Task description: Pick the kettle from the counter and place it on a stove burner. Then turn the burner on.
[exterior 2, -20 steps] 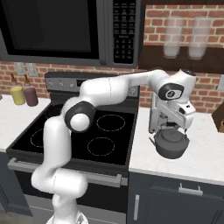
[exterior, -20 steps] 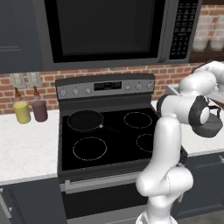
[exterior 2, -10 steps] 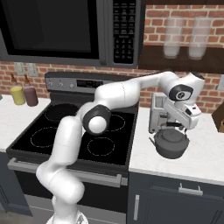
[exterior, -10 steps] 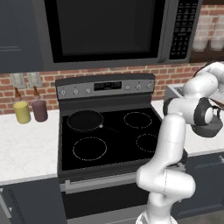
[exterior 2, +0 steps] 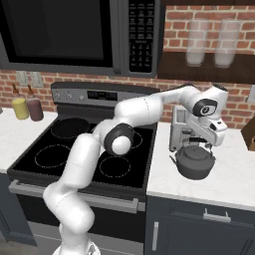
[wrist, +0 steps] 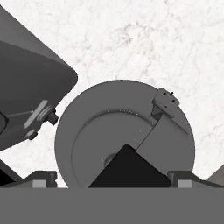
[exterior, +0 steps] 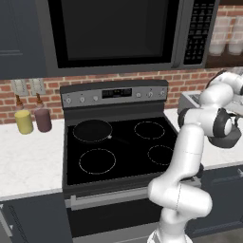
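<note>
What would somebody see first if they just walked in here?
Probably the big white robot arm stretching from the front of the stove across to the white counter on the right. Its open gripper hangs just above a round grey kettle. Beside them lies the black cooktop with its thin white rings.

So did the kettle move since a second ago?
No. The kettle sits in the same spot on the counter, right of the cooktop, under the open gripper.
</note>
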Controlling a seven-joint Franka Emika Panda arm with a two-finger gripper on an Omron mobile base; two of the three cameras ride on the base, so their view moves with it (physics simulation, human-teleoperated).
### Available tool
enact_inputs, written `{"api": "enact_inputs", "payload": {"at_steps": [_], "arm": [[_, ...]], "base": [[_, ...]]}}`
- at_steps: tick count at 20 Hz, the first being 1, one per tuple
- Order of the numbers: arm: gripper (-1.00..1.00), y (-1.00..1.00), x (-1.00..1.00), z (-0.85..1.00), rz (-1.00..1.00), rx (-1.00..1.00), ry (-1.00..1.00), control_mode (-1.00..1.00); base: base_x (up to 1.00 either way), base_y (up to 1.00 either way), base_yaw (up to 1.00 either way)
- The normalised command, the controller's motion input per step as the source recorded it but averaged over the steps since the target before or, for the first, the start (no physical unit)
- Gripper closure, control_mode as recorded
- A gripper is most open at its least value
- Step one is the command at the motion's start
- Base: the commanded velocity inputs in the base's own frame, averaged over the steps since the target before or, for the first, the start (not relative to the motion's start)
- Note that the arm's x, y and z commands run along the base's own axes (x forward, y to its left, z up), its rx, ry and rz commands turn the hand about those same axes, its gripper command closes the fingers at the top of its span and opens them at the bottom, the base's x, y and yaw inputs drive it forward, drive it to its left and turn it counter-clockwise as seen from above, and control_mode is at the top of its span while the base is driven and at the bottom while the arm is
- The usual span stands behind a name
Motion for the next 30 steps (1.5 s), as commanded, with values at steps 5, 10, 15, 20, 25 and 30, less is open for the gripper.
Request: {"api": "enact_inputs", "payload": {"at_steps": [5,10,15,20,25,30], "arm": [[1.00,0.05,0.05,-0.21,0.00,-0.06,0.00,-1.00],[1.00,0.00,0.00,0.00,0.00,0.00,0.00,-1.00],[1.00,0.00,-0.15,0.00,0.00,0.00,-0.05,-1.00],[1.00,0.00,-0.54,0.02,0.00,0.00,-0.21,-1.00],[1.00,0.12,-0.76,0.35,0.00,0.00,-0.25,-1.00],[1.00,0.53,-0.70,0.69,0.00,0.00,-0.17,-1.00]], "base": [[0.00,0.00,0.00],[0.00,0.00,0.00],[0.00,0.00,0.00],[0.00,0.00,0.00],[0.00,0.00,0.00],[0.00,0.00,0.00]]}}
